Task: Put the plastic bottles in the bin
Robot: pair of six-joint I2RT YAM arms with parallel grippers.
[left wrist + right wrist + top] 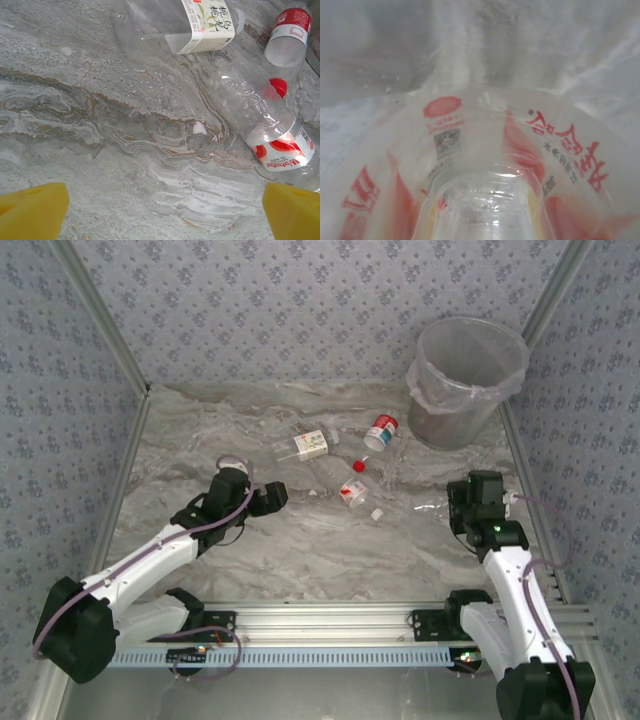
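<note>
Seeing marbled table [300, 550], blue-patterned walls [300, 300], bin [465, 380] in far right corner. My left fingers [35, 210] spread wide; right fingers [466, 502] by a clear bottle [485, 150], grip I cannot tell.

Glossy clear plastic bottles [270, 125] lie on a matt marbled table [125, 165].
</note>
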